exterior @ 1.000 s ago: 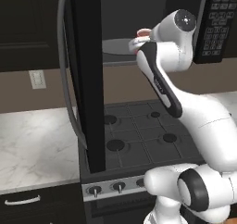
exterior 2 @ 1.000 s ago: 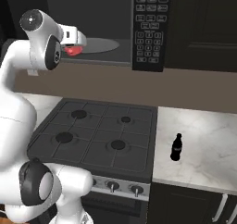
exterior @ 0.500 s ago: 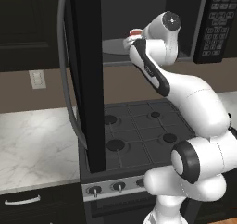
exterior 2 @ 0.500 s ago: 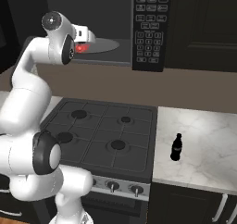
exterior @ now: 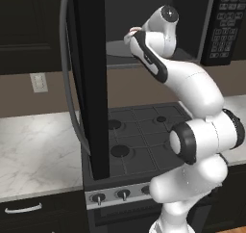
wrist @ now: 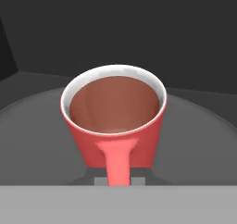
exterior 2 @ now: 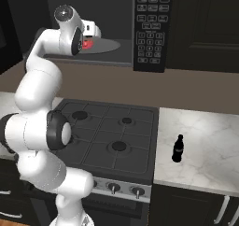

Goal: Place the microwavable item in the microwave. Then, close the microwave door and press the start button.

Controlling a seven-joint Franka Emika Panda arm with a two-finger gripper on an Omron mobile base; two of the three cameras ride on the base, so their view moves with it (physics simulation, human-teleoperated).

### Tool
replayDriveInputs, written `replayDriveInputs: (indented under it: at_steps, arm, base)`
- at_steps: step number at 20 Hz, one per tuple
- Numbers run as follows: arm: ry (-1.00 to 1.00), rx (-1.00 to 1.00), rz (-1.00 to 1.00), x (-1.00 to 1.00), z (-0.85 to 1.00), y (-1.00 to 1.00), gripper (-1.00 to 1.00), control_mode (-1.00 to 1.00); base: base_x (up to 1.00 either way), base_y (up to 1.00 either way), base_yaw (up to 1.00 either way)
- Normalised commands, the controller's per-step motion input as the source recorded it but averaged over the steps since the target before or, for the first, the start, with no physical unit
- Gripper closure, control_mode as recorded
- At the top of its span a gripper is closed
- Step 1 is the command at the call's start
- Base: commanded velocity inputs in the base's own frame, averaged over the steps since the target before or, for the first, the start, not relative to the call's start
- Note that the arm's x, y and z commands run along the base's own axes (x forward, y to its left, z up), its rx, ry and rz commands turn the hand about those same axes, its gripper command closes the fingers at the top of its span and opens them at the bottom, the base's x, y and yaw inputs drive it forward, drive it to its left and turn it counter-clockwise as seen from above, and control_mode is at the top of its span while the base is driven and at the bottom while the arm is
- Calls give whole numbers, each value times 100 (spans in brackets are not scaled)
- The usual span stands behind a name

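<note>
Pincer (wrist: pixel 118 179) tips hidden behind the red mug's (wrist: pixel 115 121) handle.

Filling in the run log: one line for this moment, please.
phase: placing | gripper: shut on red mug handle | mug: over turntable | microwave door: open

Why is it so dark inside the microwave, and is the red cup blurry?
Hand view: the red cup looks sharp, evenly lit, no glare; the walls behind are dim grey. Right base view: the microwave cavity sits in shadow, while the marble counter looks bright.
</note>
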Motion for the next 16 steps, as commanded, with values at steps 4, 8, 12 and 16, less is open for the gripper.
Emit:
replayDriveInputs:
  at_steps: [4, 8, 12, 16]
  arm:
    - [6, 0, 1, 49, -31, 9, -100, -100]
    - [1, 0, 1, 6, -42, 7, -100, -100]
    - [-9, 0, 0, -9, -17, 3, -100, -100]
    - [-20, 0, 0, -55, -10, 0, -100, -100]
  base:
    - [0, 0, 0]
    - [0, 0, 0]
    - [0, 0, 0]
    - [0, 0, 0]
